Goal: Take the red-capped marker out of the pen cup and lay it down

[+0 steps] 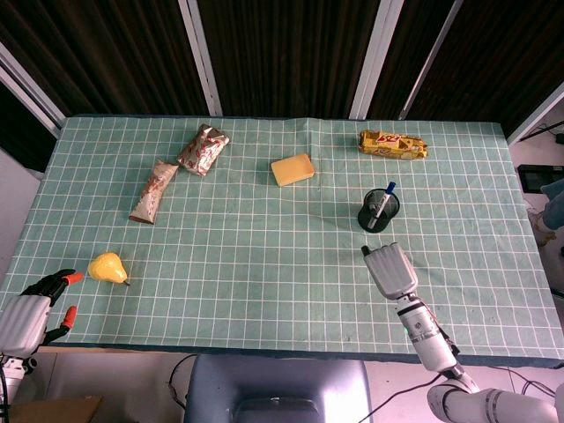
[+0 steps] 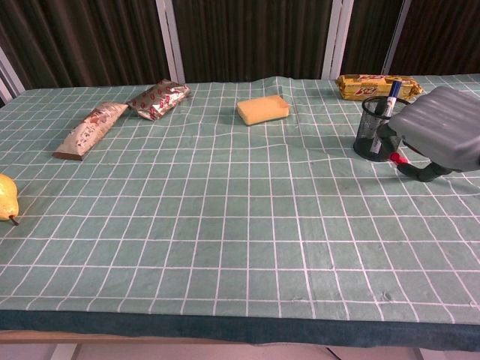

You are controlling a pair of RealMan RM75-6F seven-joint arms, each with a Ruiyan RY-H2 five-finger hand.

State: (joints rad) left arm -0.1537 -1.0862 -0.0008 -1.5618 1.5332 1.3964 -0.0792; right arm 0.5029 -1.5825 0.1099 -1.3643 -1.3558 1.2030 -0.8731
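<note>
Grey-shelled and seen from the back, the right hand [image 2: 442, 141] hangs low over the green gridded tablecloth [image 2: 225, 225], just in front of the black mesh pen cup [image 2: 377, 135]. A red tip peeking out beneath the palm suggests it holds the red-capped marker [image 2: 400, 158], lifted clear of the cup; the fingers are hidden under the shell, so how they close I cannot tell. In my judgement the hand sits low and tilted so the marker can be laid flat on the cloth. A blue-capped pen [image 1: 383, 200] leans in the cup, which stands upright and apart from the hand.

Open cloth spreads ahead of the hand and toward the table's middle, giving ample room to set the marker down; the near table edge lies close behind the wrist in the head view. A yellow sponge block [image 1: 292, 169], a gold snack wrapper [image 1: 392, 143], two brown foil packets [image 1: 181, 172] and a yellow pear [image 1: 107, 266] are all well away from the right hand. The left hand [image 1: 35, 304] rests off the near-left corner, fingers half open, holding nothing.
</note>
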